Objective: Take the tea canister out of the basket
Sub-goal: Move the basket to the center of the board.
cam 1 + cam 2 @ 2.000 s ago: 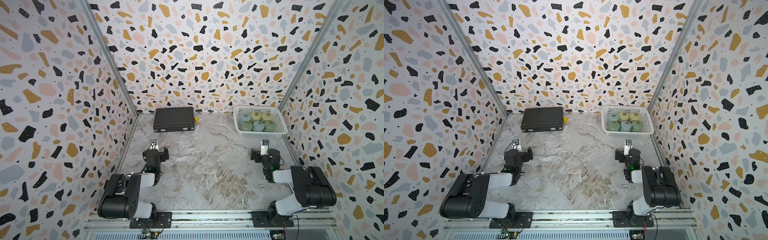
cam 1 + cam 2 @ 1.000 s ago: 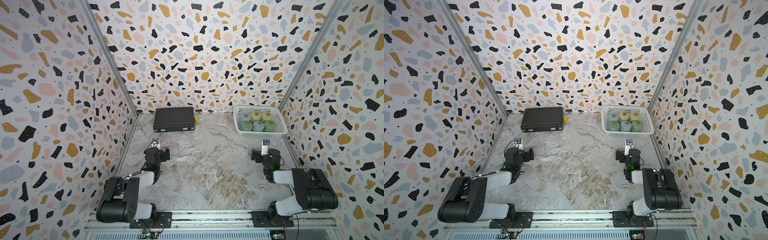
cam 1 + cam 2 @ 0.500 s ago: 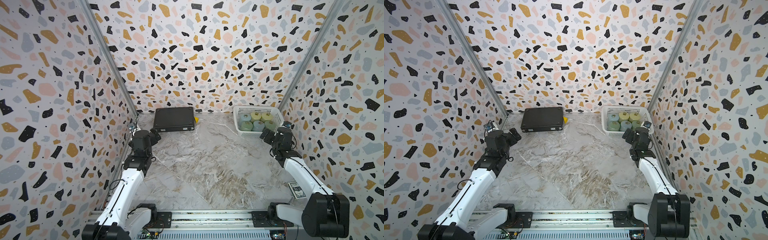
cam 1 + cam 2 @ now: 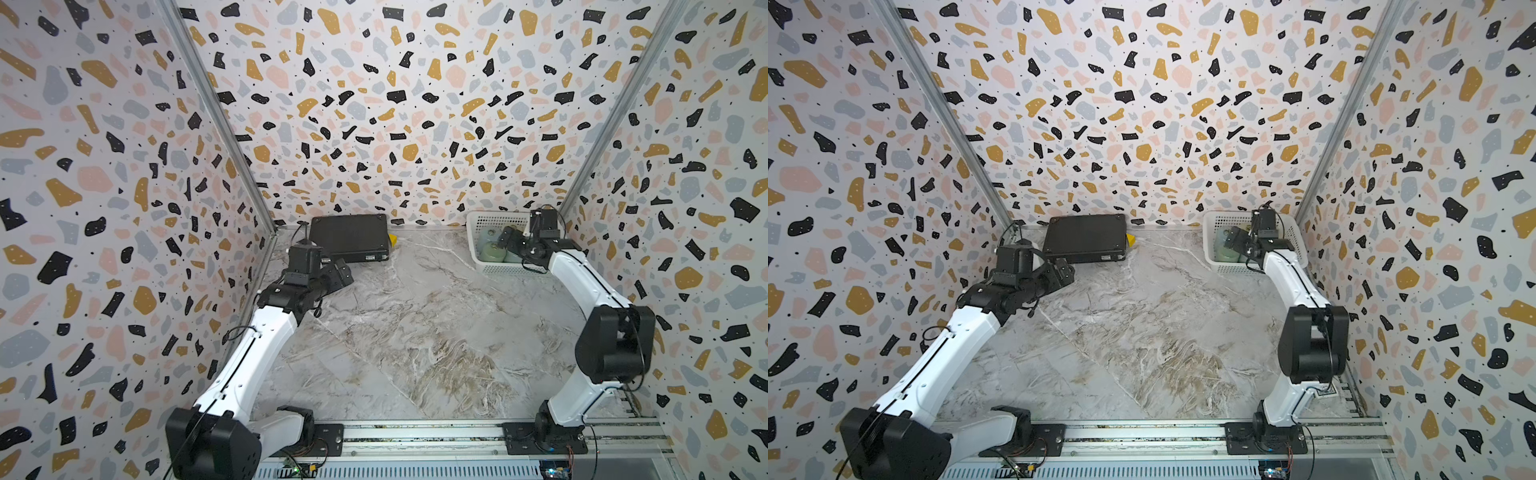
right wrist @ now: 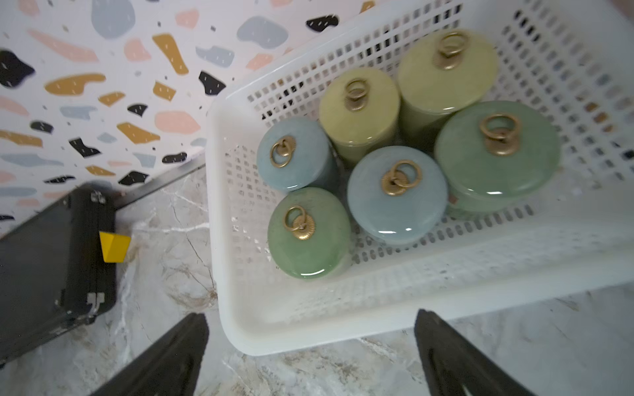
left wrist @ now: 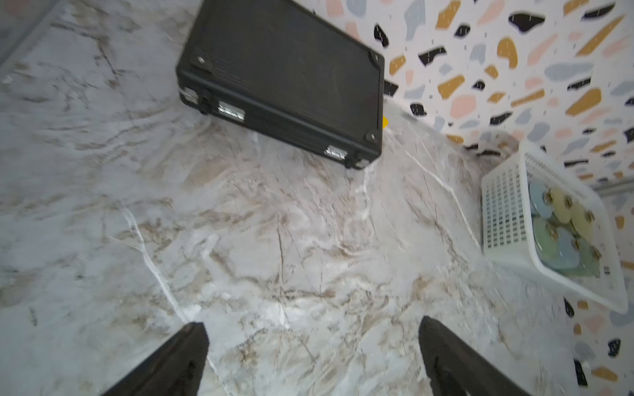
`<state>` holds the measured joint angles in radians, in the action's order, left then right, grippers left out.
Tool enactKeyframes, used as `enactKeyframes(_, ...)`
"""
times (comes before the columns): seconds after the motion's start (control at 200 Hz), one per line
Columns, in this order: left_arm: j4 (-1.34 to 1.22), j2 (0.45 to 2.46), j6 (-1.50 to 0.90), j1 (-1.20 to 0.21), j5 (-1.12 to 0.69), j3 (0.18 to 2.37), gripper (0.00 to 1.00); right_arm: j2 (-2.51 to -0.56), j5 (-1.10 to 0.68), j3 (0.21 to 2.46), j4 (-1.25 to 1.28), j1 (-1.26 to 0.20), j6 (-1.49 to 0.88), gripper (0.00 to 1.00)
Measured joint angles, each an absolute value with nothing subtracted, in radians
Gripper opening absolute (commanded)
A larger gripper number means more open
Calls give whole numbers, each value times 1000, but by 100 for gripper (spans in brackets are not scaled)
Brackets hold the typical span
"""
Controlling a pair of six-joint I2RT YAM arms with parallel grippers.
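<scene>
Right wrist view: white plastic lattice basket (image 5: 308,329) fills most of the frame, its far corner and one side wall cut off at the picture edge. Six round glazed tea canisters (image 5: 394,212) with brass ring knobs stand upright inside it, packed close: two yellow-green, two pale blue, two green. Lids show well; bodies are mostly hidden by neighbours. Which canister is the one wanted, cannot tell.

The right gripper (image 5: 310,315) hangs over the basket's near rim, jaws spread wide with nothing between them, apart from every canister. Only its two dark fingertips (image 5: 178,360) are in frame.

Black flat hard case (image 5: 51,257) is half out of frame. Small yellow wedge (image 5: 115,247) touches its end, resting on the grey marble-patterned tabletop (image 5: 154,291).

Left wrist view, blurred: the left gripper (image 6: 312,322) is also wide open and empty, over bare tabletop, near the case and well apart from the basket. Case latches read only as pale smudges.

In a top view the right arm (image 4: 582,274) crosses the basket in the far right corner and covers most canisters; a couple of lids show beside the gripper, colours hard to make out. The wedge is visible at the case's right end.
</scene>
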<state>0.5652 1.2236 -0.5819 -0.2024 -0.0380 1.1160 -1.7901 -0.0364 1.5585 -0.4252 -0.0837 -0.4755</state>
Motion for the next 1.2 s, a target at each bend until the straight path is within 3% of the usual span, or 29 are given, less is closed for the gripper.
enactKeyframes(0.21, 707, 1361, -564, -247, -38, 1196, 100, -2080, -31, 1924, -633, -180, -390, 73)
enactKeyframes(0.405, 746, 1333, -535, -247, -47, 1196, 100, -2278, -7, 2170, -778, -233, -338, 54)
enactKeyframes(0.616, 744, 1283, -533, -250, -75, 1196, 100, -2395, 15, 2304, -858, -244, -310, 37)
enactKeyframes(0.791, 748, 1269, -528, -254, -73, 1192, 100, -2421, 16, 2330, -883, -244, -307, 16)
enactKeyframes(0.976, 775, 1266, -520, -254, -70, 1192, 100, -2409, 59, 2305, -872, -265, -314, 11)
enactKeyframes(1.201, 797, 1203, -518, -255, -51, 1192, 100, -2242, 72, 2017, -746, -289, -318, 12)
